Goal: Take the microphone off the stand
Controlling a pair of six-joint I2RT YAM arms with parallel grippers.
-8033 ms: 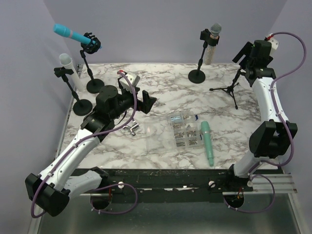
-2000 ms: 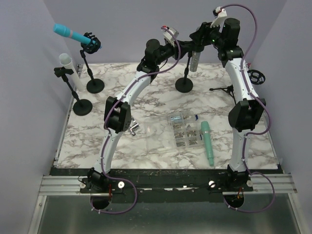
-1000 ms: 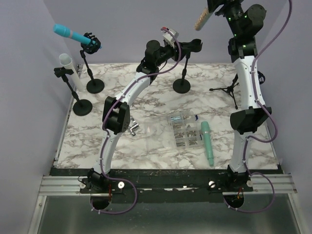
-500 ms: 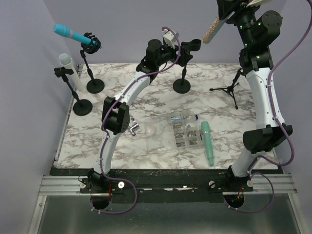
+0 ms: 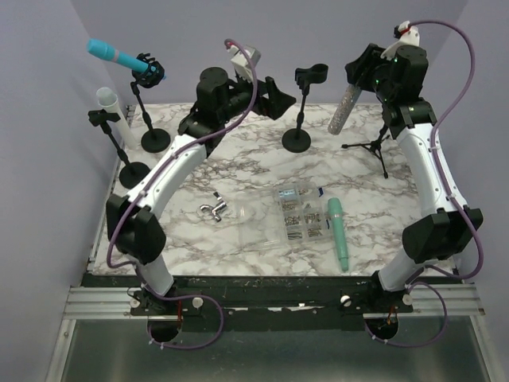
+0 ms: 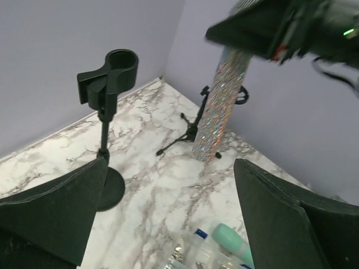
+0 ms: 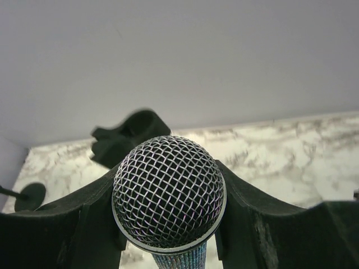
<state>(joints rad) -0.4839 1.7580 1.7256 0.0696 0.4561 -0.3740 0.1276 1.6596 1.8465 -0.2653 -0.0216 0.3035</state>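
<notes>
Your right gripper (image 5: 359, 78) is clamped on the glittery microphone (image 5: 343, 113) near its head, holding it in the air by the bench's far right corner, apart from the stand (image 5: 301, 111). Your left gripper (image 5: 275, 99) gapes wide just beside that stand, at the far edge.

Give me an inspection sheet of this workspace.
Surface: marble table, no spills seen.
Job's things: glitter microphone is out of the stand; its clip is empty.
Clutter: teal microphone, parts box, metal fitting, tripod, and a blue microphone and white microphone on stands at the left.
Grippers: right gripper shut on the glitter microphone; left gripper open, empty.
Cables: purple cable loops above the table.
Surroundings: plain lavender walls.
</notes>
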